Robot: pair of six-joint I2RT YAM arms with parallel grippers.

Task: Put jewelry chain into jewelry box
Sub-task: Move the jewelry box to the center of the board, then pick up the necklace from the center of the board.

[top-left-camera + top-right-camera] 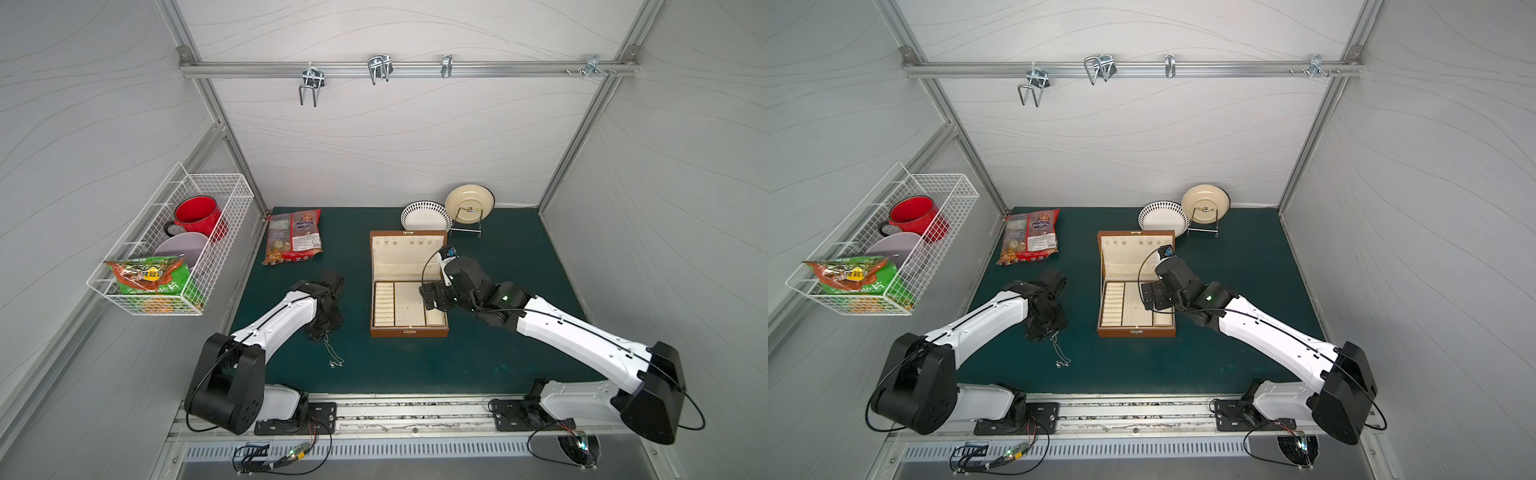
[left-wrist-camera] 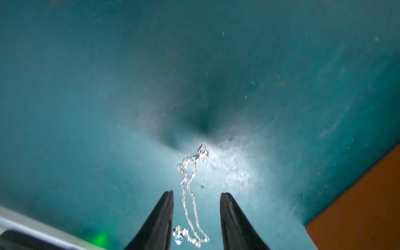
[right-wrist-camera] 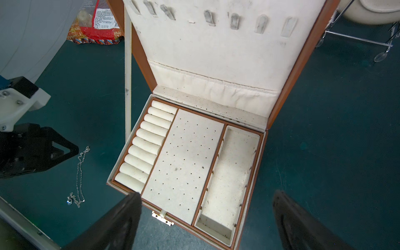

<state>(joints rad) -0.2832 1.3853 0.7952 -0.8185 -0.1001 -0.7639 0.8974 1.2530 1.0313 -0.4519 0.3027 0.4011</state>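
- Now, my left gripper (image 2: 197,193) stands with its jaws spread, a clear gap between the two black fingers, and they pinch nothing yet.
- Between those fingers runs the jewelry chain (image 2: 187,201). It lies stretched on the green mat (image 2: 86,86), and its long axis goes nearly the same way as my fingers point, not across them.
- Its pendant end sits back toward the roots of the fingers, and a small bunched end lies just past the tips. So the jaws, I judge, must come together on the middle strands.
- In both top views the chain (image 1: 332,353) goes from under this gripper toward the front rail; my left arm is clearly the nearer one.
- Farther off, well apart from the chain, the jewelry box (image 1: 409,331) stands with the lid up, no chain in its tray.
- Over the tray hangs my right gripper (image 3: 206,193), jaws spread wide and empty.
- Hard to tell: the left wrist view is blurred, so I cannot say if the fingertips touch the mat, and from above the gripper body hides the chain's upper end.
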